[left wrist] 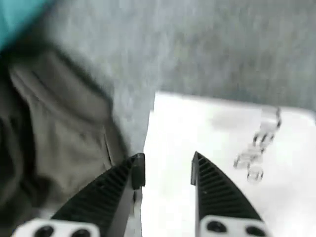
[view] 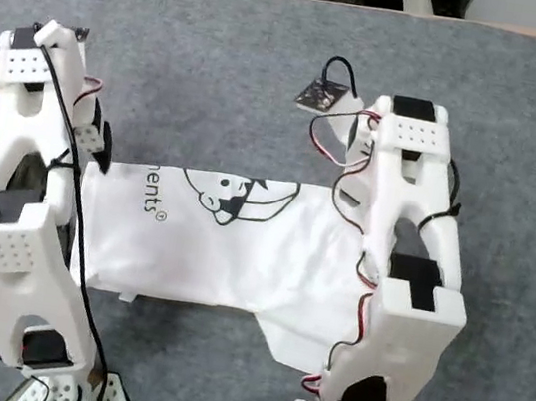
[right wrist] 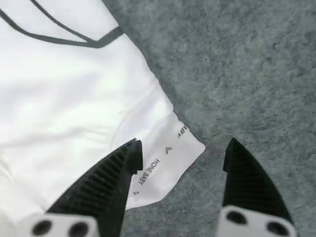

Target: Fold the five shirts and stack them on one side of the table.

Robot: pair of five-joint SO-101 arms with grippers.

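White shirt (view: pixel 231 245) flat on grey bench (view: pixel 270 50) — left pincer (left wrist: pixel 167 167) apart over its edge, right pincer (right wrist: pixel 183 148) apart at a corner; drab cloth (left wrist: pixel 54 128), perhaps another shirt, beside.

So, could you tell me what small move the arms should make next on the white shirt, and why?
Probably lower the right end effector and close it on the corner of the white shirt: it is open, with that corner lying on the table between its fingers. The left end effector, also open, straddles the shirt's other edge, ready to grip likewise.
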